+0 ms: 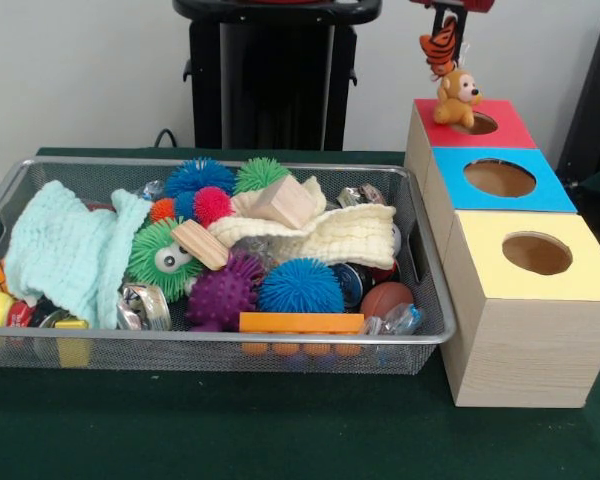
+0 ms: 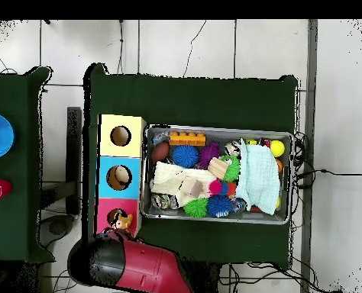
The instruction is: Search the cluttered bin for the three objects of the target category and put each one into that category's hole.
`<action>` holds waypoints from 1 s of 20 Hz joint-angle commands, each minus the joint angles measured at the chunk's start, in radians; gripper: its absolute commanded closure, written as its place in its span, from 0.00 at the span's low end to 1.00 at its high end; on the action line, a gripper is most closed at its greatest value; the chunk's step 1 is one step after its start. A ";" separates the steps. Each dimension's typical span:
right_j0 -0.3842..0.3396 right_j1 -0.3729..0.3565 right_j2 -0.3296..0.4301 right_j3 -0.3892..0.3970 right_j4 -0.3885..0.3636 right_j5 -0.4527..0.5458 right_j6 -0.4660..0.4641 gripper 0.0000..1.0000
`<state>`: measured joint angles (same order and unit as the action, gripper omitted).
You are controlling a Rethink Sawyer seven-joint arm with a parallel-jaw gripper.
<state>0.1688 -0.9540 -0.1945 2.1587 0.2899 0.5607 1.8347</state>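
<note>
My gripper (image 1: 446, 26) comes down at the top right, shut on the orange tiger-striped toy (image 1: 440, 48), which hangs just above the far left corner of the red-topped box (image 1: 505, 133). A tan-orange toy animal (image 1: 457, 97) hangs from the striped toy, by that box's round hole (image 1: 479, 124); it also shows in the overhead view (image 2: 124, 223). The wire-mesh bin (image 1: 432, 300) stands left of the boxes, full of clutter. No pale yellow duck shows. In the overhead view my arm (image 2: 134, 265) covers the gripper beside the red-topped box (image 2: 106, 224).
The blue-topped box (image 1: 555, 195) and the yellow-topped box (image 1: 480, 262) stand in a row in front of the red one. The bin holds a pale green cloth (image 1: 68, 252), a green googly-eyed spiky ball (image 1: 162, 256), other spiky balls, wooden blocks, a cream cloth (image 1: 330, 235) and an orange brick (image 1: 300, 322).
</note>
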 commanded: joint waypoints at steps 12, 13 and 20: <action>0.093 0.018 0.029 0.014 0.120 0.025 0.333 1.00; 0.102 0.017 0.027 0.007 0.127 0.034 0.342 1.00; 0.143 0.009 -0.007 -0.050 0.116 0.107 0.371 1.00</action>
<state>0.3064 -0.9439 -0.1970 2.1822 0.3654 0.5631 1.9025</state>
